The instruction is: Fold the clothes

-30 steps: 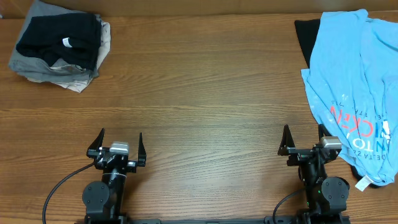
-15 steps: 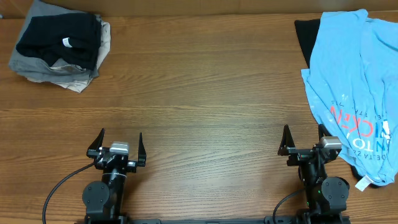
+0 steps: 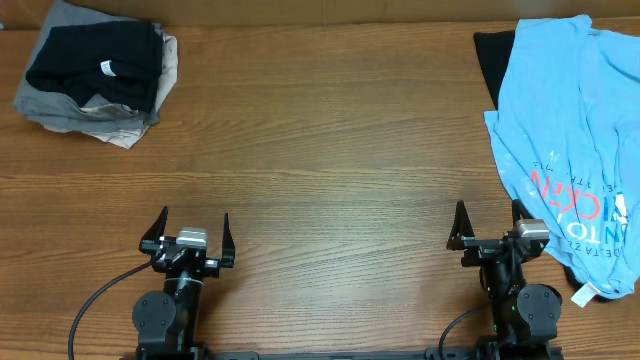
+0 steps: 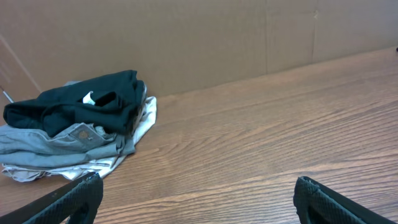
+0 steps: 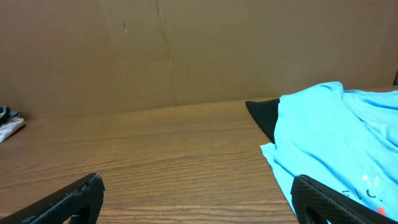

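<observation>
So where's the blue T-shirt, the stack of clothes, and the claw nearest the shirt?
light blue T-shirt (image 3: 560, 100), overhead view, plain middle of the fabric.
stack of clothes (image 3: 90, 60), overhead view, its dark top layer.
right gripper (image 3: 487, 212), overhead view, midway between its open fingertips.

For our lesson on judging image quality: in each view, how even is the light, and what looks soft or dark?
Overhead: even light, no hard shadows, light blue T-shirt print partly readable. Left wrist: clothes pile sharp, left hand a dark, soft silhouette. Right wrist: right hand likewise.
</observation>
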### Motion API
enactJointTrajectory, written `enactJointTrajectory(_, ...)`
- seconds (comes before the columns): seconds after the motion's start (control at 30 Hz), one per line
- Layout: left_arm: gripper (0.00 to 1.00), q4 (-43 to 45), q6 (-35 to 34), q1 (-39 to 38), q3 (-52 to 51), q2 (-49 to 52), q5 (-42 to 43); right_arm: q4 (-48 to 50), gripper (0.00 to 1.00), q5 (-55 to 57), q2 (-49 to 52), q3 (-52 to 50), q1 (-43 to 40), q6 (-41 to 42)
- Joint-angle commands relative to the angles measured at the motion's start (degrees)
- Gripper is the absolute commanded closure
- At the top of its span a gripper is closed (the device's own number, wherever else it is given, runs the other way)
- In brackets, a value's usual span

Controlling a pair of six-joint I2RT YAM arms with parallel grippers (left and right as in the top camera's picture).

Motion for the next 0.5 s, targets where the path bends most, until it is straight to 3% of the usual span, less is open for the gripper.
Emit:
enactJointTrajectory(0.0,0.00,-0.2,-0.7,0.3,-0.2,-0.6,-0.9,0.5,0.00,0.6,-0.6,-0.6,0.2,0.2)
enactJointTrajectory(0.47,0.00,-0.3,4.6,0.3,-0.2,-0.6,-2.7,0.6,0.00,0.6,-0.6,-0.6,0.2,0.2)
